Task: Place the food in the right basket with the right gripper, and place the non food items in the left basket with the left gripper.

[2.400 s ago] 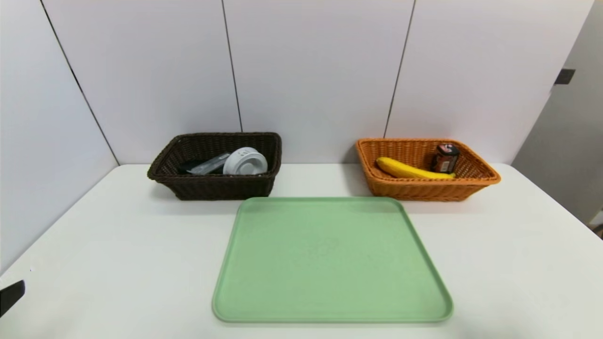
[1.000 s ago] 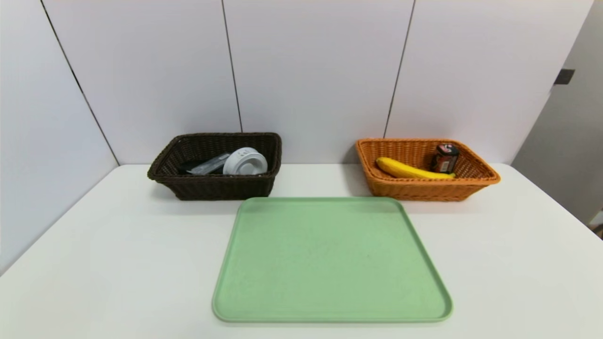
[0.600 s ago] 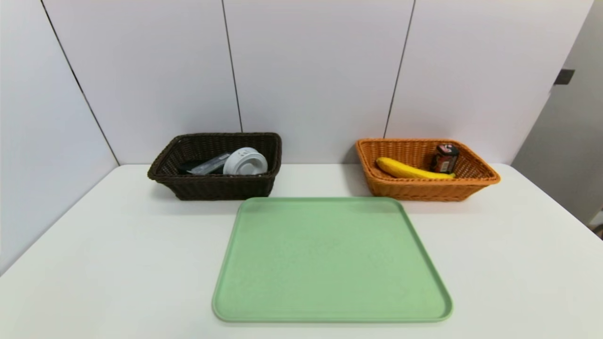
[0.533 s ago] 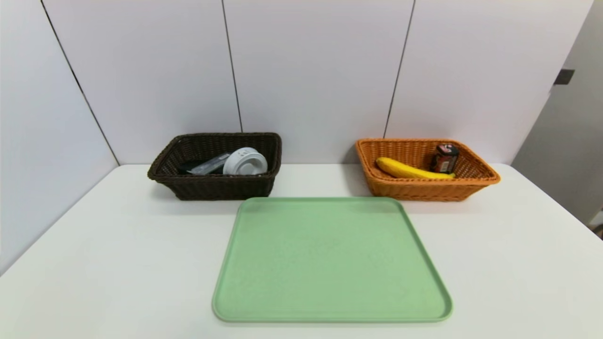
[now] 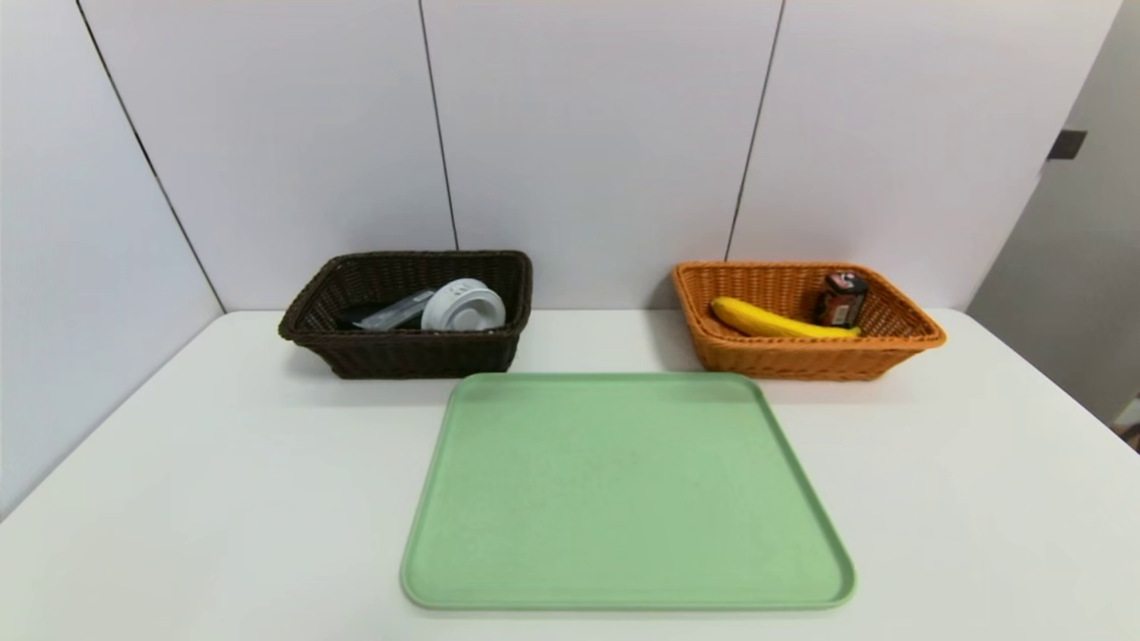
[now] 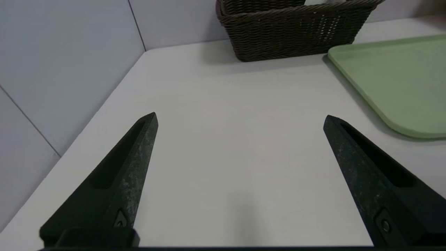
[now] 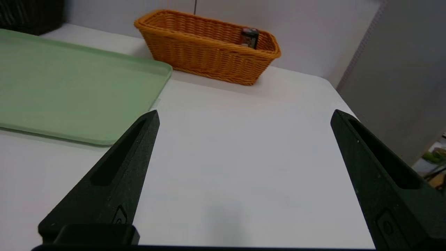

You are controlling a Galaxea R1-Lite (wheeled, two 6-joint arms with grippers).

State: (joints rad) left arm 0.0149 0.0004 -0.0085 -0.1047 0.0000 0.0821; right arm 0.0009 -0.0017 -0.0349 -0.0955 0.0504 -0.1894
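Note:
The dark brown left basket (image 5: 405,352) holds a white round lid (image 5: 464,306) and a grey packet (image 5: 394,312). In the orange right basket (image 5: 806,361) lie a yellow banana (image 5: 775,322) and a small dark can (image 5: 842,299). The green tray (image 5: 623,490) in front of them carries nothing. Neither arm shows in the head view. My left gripper (image 6: 240,116) hovers open over bare table near the front left, the brown basket (image 6: 292,31) far ahead. My right gripper (image 7: 244,115) hovers open over bare table at the front right, the orange basket (image 7: 209,52) ahead.
The white table (image 5: 223,463) is bounded by grey wall panels behind and on the left. Its right edge drops off near a grey partition (image 7: 400,69). The tray's edge (image 6: 390,87) lies beside the left gripper, and its corner (image 7: 153,73) beside the right.
A dark piece of the left arm at the head view's lower left edge 2.4 s ago has left that view. Baskets, their contents and the tray have not moved.

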